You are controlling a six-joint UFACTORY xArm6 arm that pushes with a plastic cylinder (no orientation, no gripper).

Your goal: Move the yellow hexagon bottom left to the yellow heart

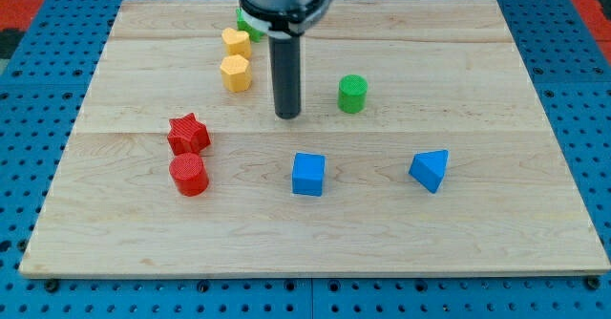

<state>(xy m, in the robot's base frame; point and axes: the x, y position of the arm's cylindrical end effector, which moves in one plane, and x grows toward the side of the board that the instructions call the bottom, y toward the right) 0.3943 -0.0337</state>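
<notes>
The yellow hexagon (235, 73) sits touching, just below the yellow heart (235, 42). It looks nearly done. My tip (287, 116) is beside it, on the view's right. No claw here.

**Block count on the board**

Eight blocks: two yellow, the heart (236, 41) and hexagon (236, 73); two red, a star (188, 133) and cylinder (189, 175); two blue, a cube (308, 174) and a wedge-like block (430, 170); two green, a cylinder (352, 94) and a half-hidden block (246, 23).
</notes>
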